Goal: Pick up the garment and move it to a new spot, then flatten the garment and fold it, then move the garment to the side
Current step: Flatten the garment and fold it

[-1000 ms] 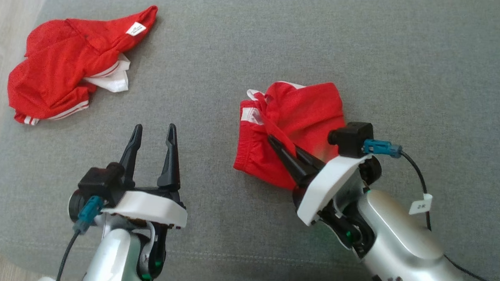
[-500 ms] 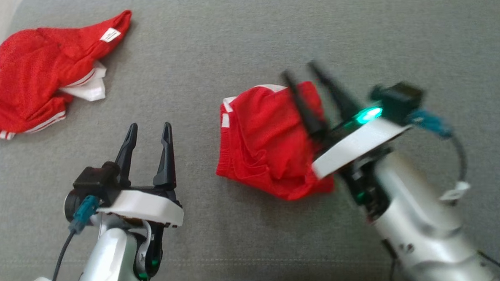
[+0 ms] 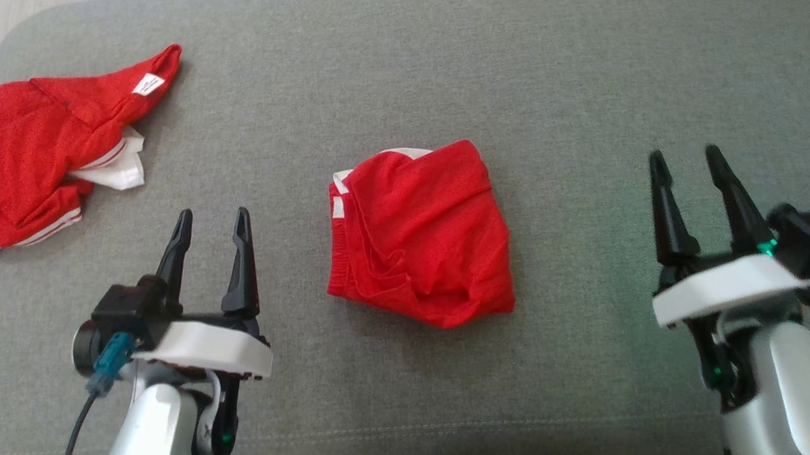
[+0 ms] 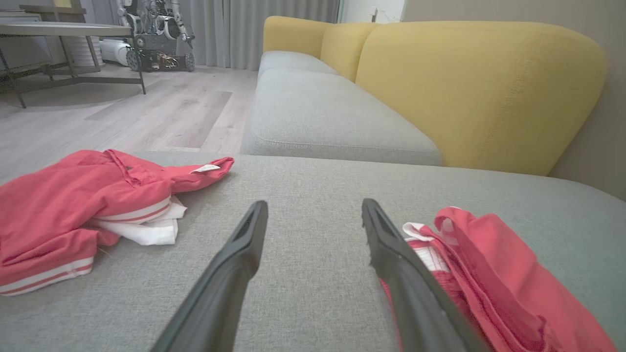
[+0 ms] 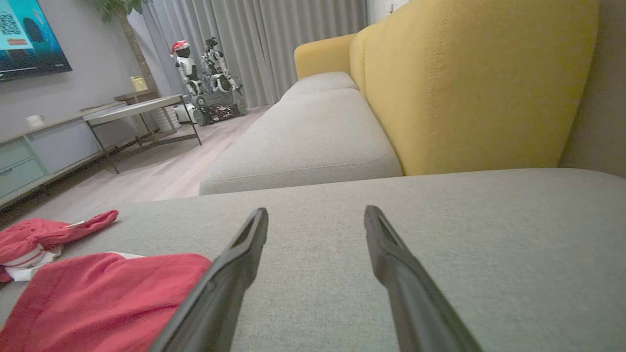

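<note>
Near the middle of the grey sofa cushion (image 3: 576, 76): the garment (image 3: 419, 234), red mesh folded into a compact, roughly square packet. White trim and a gathered waistband along its left side, soft creases across the top layer, lower edge slightly bulged. Flat on the fabric, clear of both grippers. To its left, toward the front edge, the left gripper (image 3: 213, 215), fingers spread wide, empty. Well off to its right, the right gripper (image 3: 684, 154), likewise wide apart, holding nothing. By the cushion's far left corner, a second red garment (image 3: 33, 155), crumpled, white-striped.
</note>
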`<state>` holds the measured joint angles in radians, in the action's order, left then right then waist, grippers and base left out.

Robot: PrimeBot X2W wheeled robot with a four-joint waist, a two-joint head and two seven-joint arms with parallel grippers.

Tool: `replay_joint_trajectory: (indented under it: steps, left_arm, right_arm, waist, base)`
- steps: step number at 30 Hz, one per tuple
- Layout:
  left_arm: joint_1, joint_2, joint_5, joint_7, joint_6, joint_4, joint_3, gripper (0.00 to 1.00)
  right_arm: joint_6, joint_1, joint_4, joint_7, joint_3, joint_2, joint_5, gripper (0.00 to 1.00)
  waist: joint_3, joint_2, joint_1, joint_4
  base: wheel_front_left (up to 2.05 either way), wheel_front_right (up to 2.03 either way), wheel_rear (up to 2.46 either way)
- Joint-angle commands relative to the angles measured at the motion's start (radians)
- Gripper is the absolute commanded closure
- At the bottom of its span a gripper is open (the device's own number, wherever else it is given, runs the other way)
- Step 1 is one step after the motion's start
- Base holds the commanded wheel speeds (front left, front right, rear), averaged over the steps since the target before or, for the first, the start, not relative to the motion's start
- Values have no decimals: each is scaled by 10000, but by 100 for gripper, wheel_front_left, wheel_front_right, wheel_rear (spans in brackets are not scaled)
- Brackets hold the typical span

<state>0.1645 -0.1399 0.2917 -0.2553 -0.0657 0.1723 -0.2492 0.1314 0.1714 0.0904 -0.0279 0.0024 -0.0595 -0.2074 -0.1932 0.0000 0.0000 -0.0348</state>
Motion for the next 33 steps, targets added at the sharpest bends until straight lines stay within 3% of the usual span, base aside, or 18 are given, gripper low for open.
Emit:
replay_joint_trajectory:
  steps: [1, 12, 23, 25, 29, 33]
  left_arm:
    - [216, -231, -103, 8, -41, -386, 334, 0]
    - [-34, -471, -124, 241, -154, -674, 284, 0]
    - [107, -464, -63, 249, -184, -709, 175, 0]
    - [176, -457, -54, 245, -174, -713, 149, 0]
    - [367, -399, -48, 225, -114, -653, 34, 0]
    - [520, -318, -25, 182, -51, -515, -69, 0]
  right_arm:
    - [-7, 191, -443, 30, 205, 71, 59, 0]
    - [-7, -576, -1271, 519, -28, 88, 313, 0]
    - [-7, -493, -1174, 769, 4, 92, 313, 0]
    - [-7, -350, -998, 857, 125, 92, 311, 100]
    - [-7, 74, -483, 927, 761, 92, 458, 100]
    - [-7, 541, 211, 849, 2112, 92, 128, 100]
  waist:
    - [22, 0, 0, 25]
    - [55, 0, 0, 90]
    - [-64, 0, 0, -83]
    - [-143, 0, 0, -135]
    - [-255, 0, 0, -319]
    - [-286, 0, 0, -534]
  base:
    - [0, 0, 0]
    - [0, 0, 0]
    - [0, 0, 0]
    - [0, 0, 0]
    - [0, 0, 0]
    - [0, 0, 0]
